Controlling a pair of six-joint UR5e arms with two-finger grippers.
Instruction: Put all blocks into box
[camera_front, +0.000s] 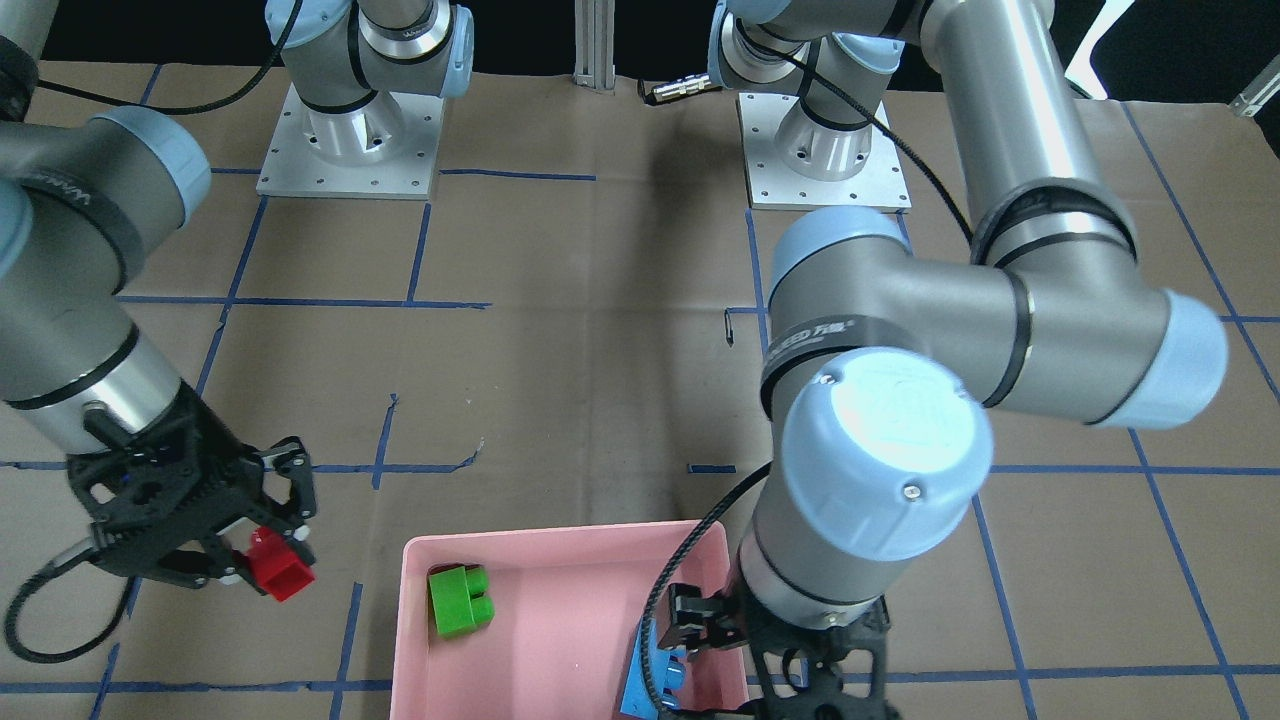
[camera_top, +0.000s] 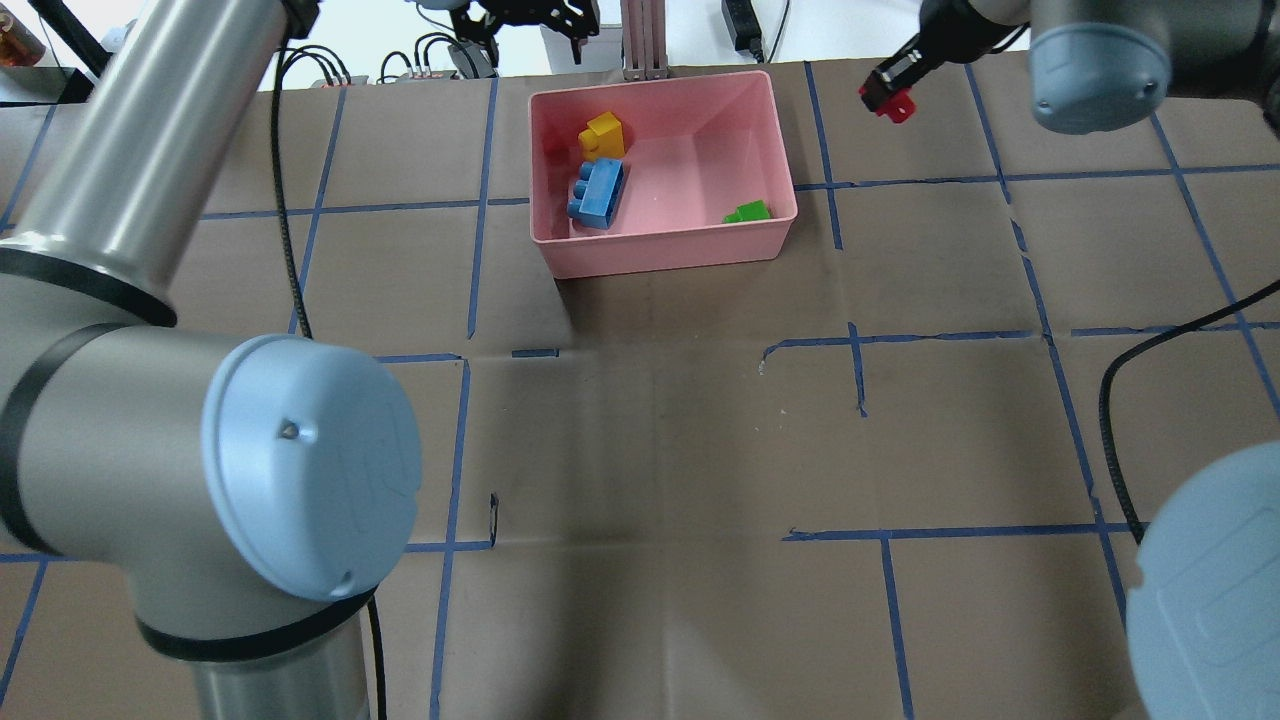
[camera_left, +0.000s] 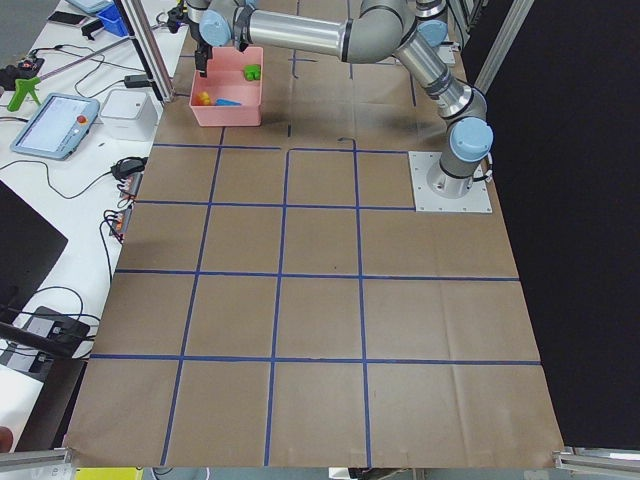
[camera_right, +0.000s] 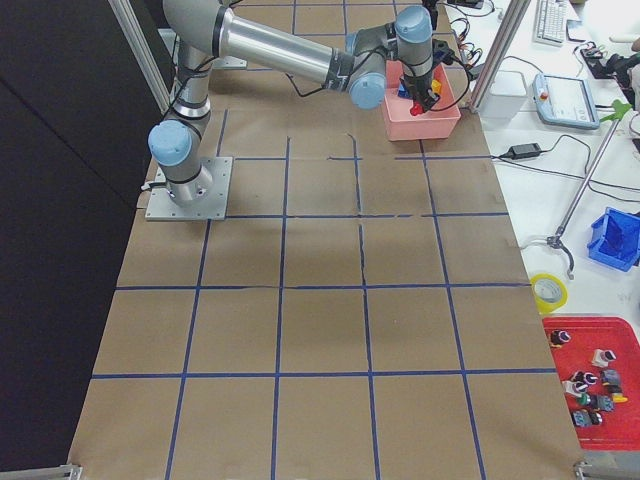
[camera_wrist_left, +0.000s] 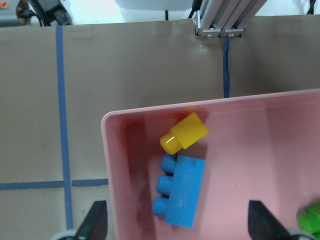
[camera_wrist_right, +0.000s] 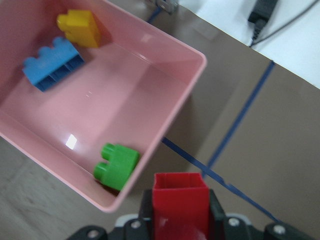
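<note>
The pink box (camera_top: 665, 250) stands at the table's far edge. In it lie the yellow block (camera_top: 603, 135), the blue block (camera_top: 597, 193) and the green block (camera_top: 747, 212). My right gripper (camera_top: 890, 97) is shut on the red block (camera_top: 892, 102) and holds it above the table, right of the box. The right wrist view shows the red block (camera_wrist_right: 180, 200) between the fingers, just outside the box's rim (camera_wrist_right: 185, 95). My left gripper (camera_wrist_left: 180, 222) is open and empty over the box's far left corner, above the blue block (camera_wrist_left: 181, 192) and the yellow block (camera_wrist_left: 184, 133).
Brown paper with a blue tape grid covers the table. An aluminium post (camera_top: 640, 40) stands behind the box. The two arm bases (camera_front: 350, 140) sit at the robot's side. A black cable (camera_top: 1120, 400) hangs from the right arm.
</note>
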